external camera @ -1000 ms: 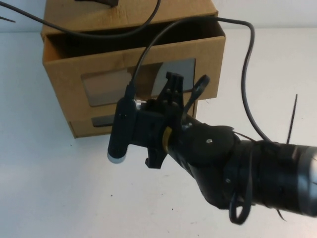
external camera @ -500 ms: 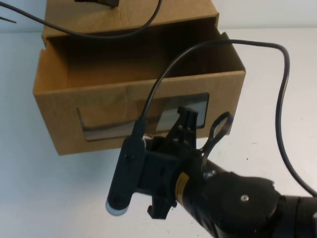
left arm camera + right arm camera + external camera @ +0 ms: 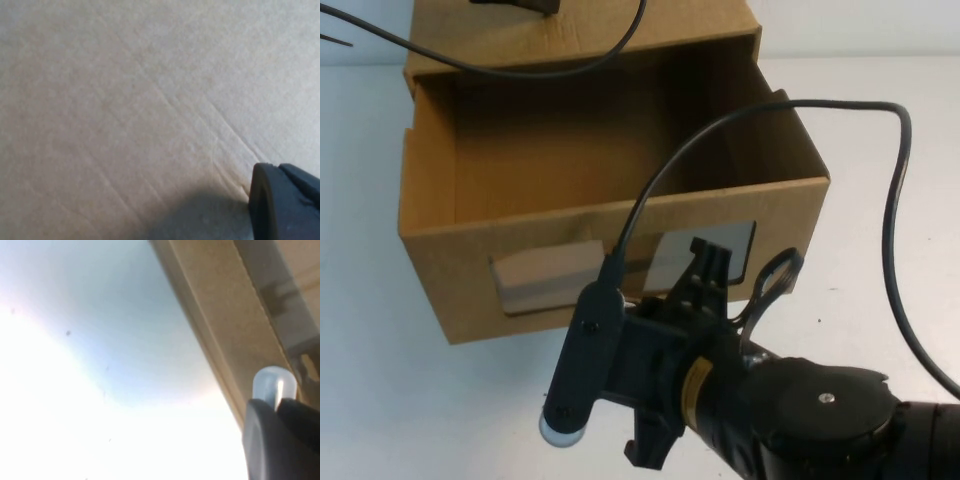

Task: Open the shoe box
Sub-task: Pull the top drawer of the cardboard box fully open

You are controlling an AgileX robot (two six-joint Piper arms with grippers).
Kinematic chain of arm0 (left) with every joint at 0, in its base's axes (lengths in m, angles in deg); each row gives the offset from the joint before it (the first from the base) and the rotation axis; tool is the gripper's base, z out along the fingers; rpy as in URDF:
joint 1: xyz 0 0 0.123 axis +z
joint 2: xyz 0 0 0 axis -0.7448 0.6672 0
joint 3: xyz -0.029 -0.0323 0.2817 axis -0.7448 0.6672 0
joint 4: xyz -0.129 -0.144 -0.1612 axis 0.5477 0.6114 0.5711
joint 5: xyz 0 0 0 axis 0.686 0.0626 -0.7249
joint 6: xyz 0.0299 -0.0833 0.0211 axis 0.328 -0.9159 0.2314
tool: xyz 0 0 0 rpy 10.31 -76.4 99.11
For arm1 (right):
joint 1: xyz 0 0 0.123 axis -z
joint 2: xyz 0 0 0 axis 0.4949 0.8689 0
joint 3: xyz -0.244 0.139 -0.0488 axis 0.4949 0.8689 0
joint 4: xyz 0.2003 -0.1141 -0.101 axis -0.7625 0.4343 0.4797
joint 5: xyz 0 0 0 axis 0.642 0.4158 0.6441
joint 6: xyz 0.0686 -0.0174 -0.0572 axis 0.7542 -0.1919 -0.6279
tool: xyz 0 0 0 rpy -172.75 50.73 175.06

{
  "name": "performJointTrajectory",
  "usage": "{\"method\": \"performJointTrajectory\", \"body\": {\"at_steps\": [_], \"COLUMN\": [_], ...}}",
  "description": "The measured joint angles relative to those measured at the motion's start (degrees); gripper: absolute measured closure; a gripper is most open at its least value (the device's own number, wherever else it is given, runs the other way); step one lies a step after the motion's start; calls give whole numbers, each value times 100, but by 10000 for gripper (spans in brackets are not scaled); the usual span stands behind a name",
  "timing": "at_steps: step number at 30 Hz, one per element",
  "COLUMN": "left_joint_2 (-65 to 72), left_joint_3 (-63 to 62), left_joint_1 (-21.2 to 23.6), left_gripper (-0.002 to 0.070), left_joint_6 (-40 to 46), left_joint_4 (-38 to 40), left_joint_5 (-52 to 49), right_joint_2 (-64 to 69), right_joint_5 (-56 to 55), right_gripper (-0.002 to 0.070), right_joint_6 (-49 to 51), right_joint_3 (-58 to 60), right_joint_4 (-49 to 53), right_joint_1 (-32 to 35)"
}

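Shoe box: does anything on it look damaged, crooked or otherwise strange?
Nothing torn or spilled. The window in the drawer front looks uneven: tan at its left, grey at its right, perhaps buckled. The right gripper, shut, is at that window; the left gripper is against the box top.

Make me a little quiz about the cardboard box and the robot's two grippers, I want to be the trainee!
1. True or false: the drawer of the shoe box is pushed all the way in.
2. Where is the right gripper? A) at the window in the drawer's front; B) on the box's roof; C) deep inside the drawer.
3. Fill in: the left gripper is up at the ____ of the shoe box.

Key: 1 false, the drawer is slid out towards the robot. 2 A, and the right gripper is shut. 3 top.
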Motion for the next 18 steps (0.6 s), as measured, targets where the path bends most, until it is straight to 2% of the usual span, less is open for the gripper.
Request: {"method": "performJointTrajectory", "body": {"at_steps": [12, 15, 18], "left_joint_2": [0, 0, 0], "left_joint_3": [0, 0, 0], "left_joint_1": [0, 0, 0], "left_gripper": [680, 680, 680], "left_joint_6": [0, -13, -27], "left_joint_4": [0, 0, 10], "left_joint_5": [0, 0, 0], "right_joint_2": [-59, -154, -305], "right_joint_5": [193, 147, 147], "right_gripper": [652, 574, 447], "right_joint_6": [-386, -366, -353], "right_joint_3": [0, 0, 0], "right_joint_4": [-846, -1129, -1230], "right_joint_1": [-31, -53, -215]}}
